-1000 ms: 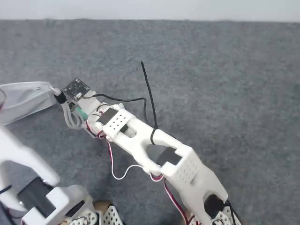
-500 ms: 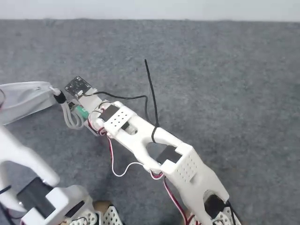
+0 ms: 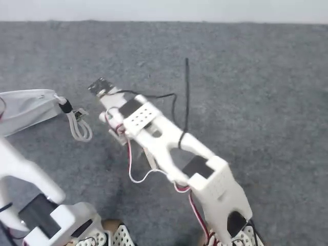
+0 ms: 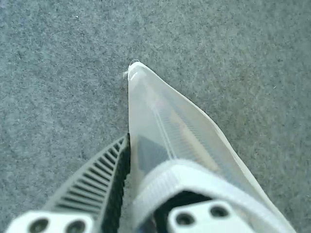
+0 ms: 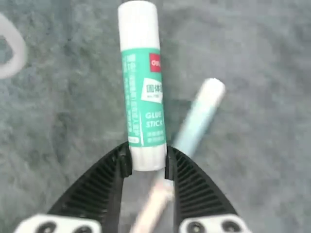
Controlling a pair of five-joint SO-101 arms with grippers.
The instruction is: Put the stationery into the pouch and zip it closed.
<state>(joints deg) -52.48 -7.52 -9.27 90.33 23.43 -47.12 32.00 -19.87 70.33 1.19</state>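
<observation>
A translucent white pouch (image 3: 25, 110) lies at the left edge of the grey carpet, its black zip pull (image 3: 65, 106) facing the middle. My left gripper (image 4: 141, 165) is shut on the pouch (image 4: 165, 121), with one corner of it sticking out past the fingers. My right gripper (image 5: 145, 153) is shut on the lower end of a green and white glue stick (image 5: 143, 87), held above the carpet. Under it lies a pale blue pen (image 5: 199, 111). In the high view the right arm (image 3: 154, 138) stretches from the lower right toward the middle, a little way right of the pouch mouth.
A white cord loop (image 3: 79, 128) hangs from the zip pull onto the carpet. A black cable (image 3: 187, 92) rises from the right arm. The left arm's base (image 3: 46, 215) stands at the lower left. The carpet ends at a pale wall at the back.
The right arm has swung right and away from the pouch mouth, still holding the glue stick, whose green part is now hidden under the arm in the high view. Pouch and left arm have stayed put.
</observation>
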